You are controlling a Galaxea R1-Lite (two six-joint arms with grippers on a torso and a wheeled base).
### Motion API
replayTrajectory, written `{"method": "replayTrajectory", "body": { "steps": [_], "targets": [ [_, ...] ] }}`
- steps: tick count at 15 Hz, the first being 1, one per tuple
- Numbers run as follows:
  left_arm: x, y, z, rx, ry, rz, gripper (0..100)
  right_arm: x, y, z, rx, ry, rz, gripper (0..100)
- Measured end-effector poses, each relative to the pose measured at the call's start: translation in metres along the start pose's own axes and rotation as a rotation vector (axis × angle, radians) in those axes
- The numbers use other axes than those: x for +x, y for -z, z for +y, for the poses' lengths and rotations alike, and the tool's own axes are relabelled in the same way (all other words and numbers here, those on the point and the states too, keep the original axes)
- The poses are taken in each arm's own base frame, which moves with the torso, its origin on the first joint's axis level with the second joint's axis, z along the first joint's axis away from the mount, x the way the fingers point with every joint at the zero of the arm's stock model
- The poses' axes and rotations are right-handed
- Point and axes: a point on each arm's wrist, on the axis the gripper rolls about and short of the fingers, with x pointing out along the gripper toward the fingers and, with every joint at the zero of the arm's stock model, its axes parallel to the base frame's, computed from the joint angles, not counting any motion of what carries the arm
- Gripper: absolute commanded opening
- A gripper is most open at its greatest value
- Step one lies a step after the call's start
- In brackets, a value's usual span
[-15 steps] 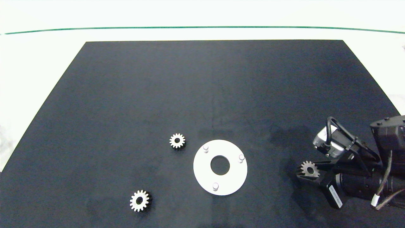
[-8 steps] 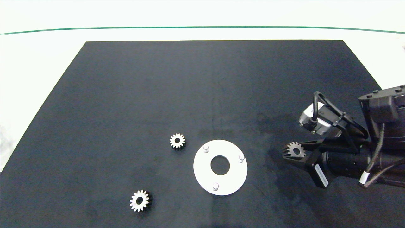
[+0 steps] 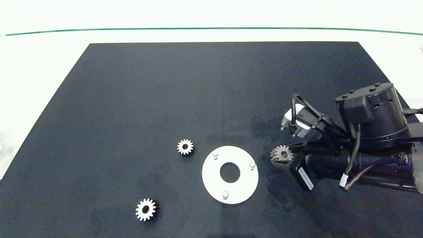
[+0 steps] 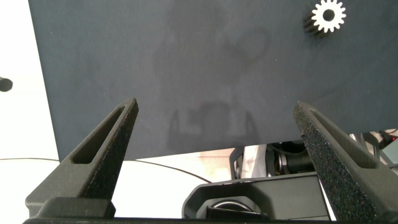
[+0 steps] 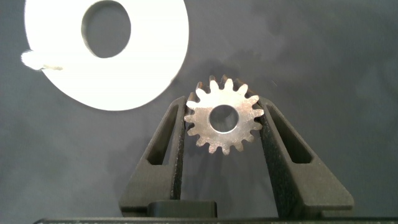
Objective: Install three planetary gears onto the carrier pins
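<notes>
Grey fingers [image 5: 277,149] of the right gripper [image 5: 224,127] close on a silver-white planetary gear [image 5: 224,120], one on each side of its toothed rim, the gear lying flat between them with its round centre hole facing up. In the head view this right gripper [image 3: 281,155] comes in from the right edge and holds that gear [image 3: 282,153] above the dark mat, just to the right of the white carrier disc [image 3: 243,188] and apart from it. From the right wrist camera the white disc [image 5: 155,68] with its large centre hole lies just beyond the held gear, and one pale peg [image 5: 37,60] shows at its edge. Three carrier pins stand in a triangle on the disc, all bare: one on the far left [image 3: 215,154], one on the right [image 3: 252,164], one on the near side [image 3: 225,194]. A second planetary gear [image 3: 185,146] lies flat on the mat just to the left of the disc, and a third [image 3: 145,209] lies flat nearer the front edge, well apart from the disc on its left. The left gripper [image 4: 214,124] hangs with its fingers [image 4: 102,152] spread wide and holding nothing, over the edge of the black mat [image 3: 132,99] that covers the white bench [image 3: 39,66]; one gear [image 4: 328,15] lies flat on the mat in its view, well away from its fingers.
</notes>
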Motion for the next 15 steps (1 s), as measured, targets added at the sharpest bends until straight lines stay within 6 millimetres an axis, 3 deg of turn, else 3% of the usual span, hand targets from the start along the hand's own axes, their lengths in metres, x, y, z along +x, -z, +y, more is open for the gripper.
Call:
{"method": "replayTrajectory", "body": {
  "steps": [6, 15],
  "targets": [
    [0.0, 0.002, 0.0, 0.002, 0.0, 0.011, 100, 0.009, -0.016, 0.026, -0.038, -0.068, 0.007, 22],
    [-0.001, 0.003, 0.0, 0.002, 0.001, 0.006, 100, 0.034, -0.026, 0.036, -0.06, -0.052, 0.034, 22]
  ]
}}
